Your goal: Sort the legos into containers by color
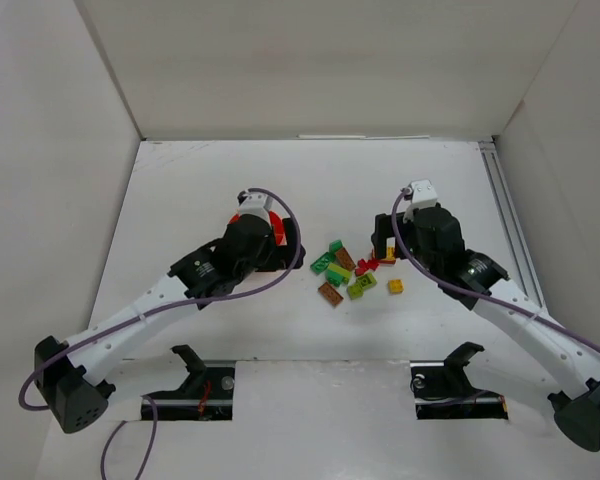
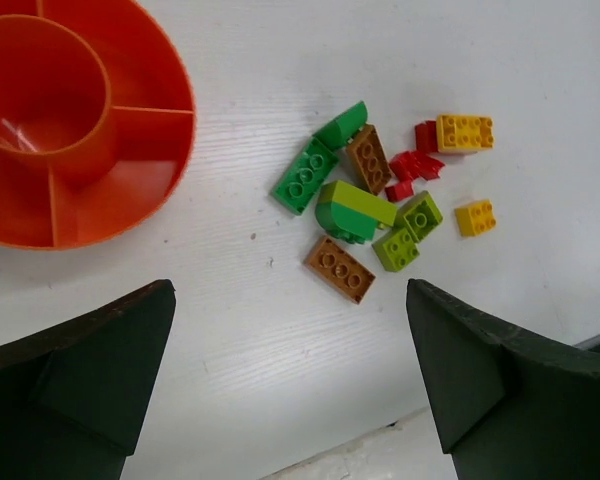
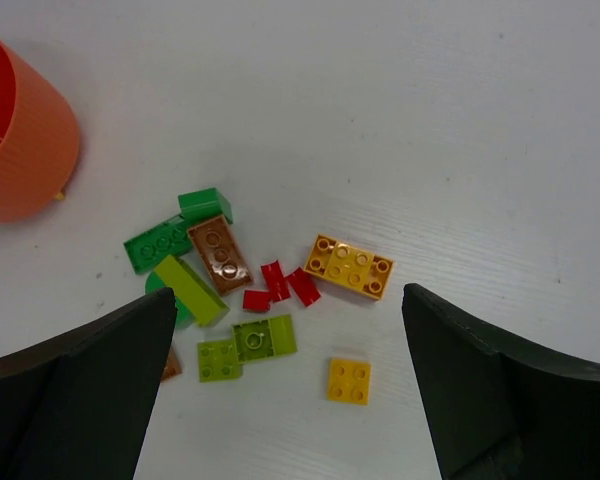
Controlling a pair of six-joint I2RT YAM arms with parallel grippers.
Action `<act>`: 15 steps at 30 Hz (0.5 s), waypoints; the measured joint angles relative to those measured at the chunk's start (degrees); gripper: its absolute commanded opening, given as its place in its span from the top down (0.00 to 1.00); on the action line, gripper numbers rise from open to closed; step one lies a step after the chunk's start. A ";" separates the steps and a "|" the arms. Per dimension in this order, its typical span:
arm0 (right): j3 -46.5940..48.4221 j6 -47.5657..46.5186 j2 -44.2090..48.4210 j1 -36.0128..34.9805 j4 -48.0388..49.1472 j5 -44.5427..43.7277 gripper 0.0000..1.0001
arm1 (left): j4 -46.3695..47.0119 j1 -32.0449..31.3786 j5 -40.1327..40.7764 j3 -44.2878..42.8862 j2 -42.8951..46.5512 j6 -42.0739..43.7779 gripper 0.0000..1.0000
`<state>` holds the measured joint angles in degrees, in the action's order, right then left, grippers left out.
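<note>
I've got the left gripper [image 2: 290,330] and right gripper [image 3: 288,293] both wide open and empty, the orange bowl [image 2: 130,170] at left shows only empty compartments, and the legos [image 2: 355,205] lie loose just right of it, so nothing's sorted yet.

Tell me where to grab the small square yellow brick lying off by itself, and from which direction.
Pinch the small yellow brick across two opposite flat side walls, coming straight down from above. It lies flat, studs up, with bare table on every side, so open fingers should fit around it. The studded top probably offers no hold.
</note>
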<state>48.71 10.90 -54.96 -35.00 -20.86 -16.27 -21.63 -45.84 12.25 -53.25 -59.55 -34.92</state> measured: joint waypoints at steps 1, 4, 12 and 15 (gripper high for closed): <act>0.20 0.55 0.00 0.00 -0.52 0.17 0.01 | 0.04 -0.96 -0.02 0.00 0.04 0.35 0.00; 0.33 1.57 -0.02 0.00 -1.92 1.18 0.01 | 0.68 -3.37 -0.94 0.35 0.04 1.36 0.00; 1.42 2.05 -1.66 -0.02 -7.23 1.20 0.01 | 3.87 -4.04 -4.31 1.86 0.11 3.50 0.00; 1.42 2.05 -1.66 -0.02 -8.76 0.24 0.01 | 5.14 -5.95 -4.72 1.88 -2.25 3.87 0.00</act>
<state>50.13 12.95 -56.62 -35.03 -29.63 -16.03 -16.49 -51.79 7.53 -51.37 -61.80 -31.05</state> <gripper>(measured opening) 0.990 0.997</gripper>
